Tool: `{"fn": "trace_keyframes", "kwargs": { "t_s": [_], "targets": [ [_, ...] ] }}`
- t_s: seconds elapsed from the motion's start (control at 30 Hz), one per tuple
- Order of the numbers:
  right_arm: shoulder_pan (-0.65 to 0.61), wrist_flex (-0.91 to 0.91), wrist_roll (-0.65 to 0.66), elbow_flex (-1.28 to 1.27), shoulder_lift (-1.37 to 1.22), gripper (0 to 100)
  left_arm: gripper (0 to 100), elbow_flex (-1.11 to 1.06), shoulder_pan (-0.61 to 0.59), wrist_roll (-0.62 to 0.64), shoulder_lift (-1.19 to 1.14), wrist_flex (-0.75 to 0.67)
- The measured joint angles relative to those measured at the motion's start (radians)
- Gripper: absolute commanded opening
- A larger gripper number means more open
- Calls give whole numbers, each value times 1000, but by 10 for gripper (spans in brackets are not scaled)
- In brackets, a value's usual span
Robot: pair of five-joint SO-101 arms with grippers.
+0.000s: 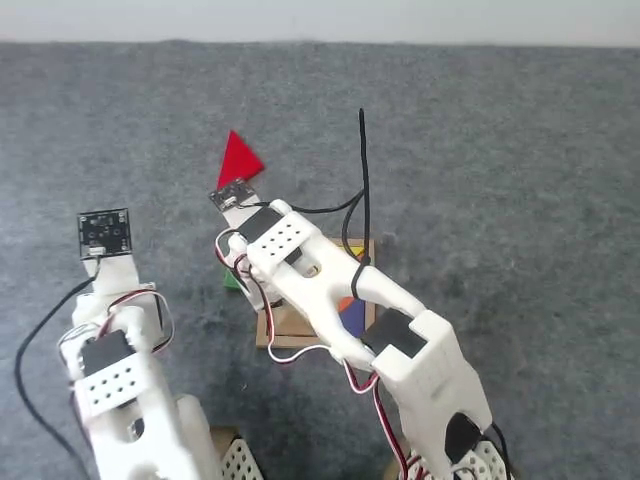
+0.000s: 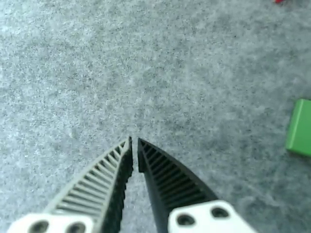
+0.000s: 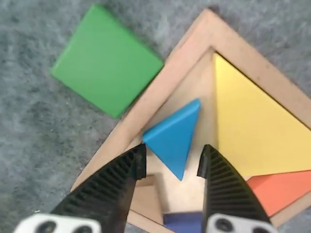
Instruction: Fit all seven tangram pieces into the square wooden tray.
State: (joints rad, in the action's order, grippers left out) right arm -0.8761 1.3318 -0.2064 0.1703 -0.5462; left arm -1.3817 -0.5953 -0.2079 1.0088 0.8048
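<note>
Right jaws, partly open, straddle the blue triangle (image 3: 172, 138) in a tray (image 3: 160, 94) corner, beside the yellow triangle (image 3: 252, 126): probably placing. Left jaws closed, empty. Next calls for fetching the green square (image 3: 104, 60), just outside the tray.

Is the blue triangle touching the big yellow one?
Apart. In the right wrist view, a strip of bare wooden tray floor shows between the blue triangle and the yellow triangle.

No text, label, number or sign can be read anywhere in these views
</note>
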Motion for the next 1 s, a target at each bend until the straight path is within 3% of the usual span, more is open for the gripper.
{"fn": "trace_keyframes", "kwargs": {
  "t_s": [0.47, 1.0],
  "targets": [
    [-37, -11, -3, 52, 6, 188, 23, 0, 0, 0, 0, 0],
    [3, -15, 18, 63, -25, 188, 23, 0, 0, 0, 0, 0]
  ]
}}
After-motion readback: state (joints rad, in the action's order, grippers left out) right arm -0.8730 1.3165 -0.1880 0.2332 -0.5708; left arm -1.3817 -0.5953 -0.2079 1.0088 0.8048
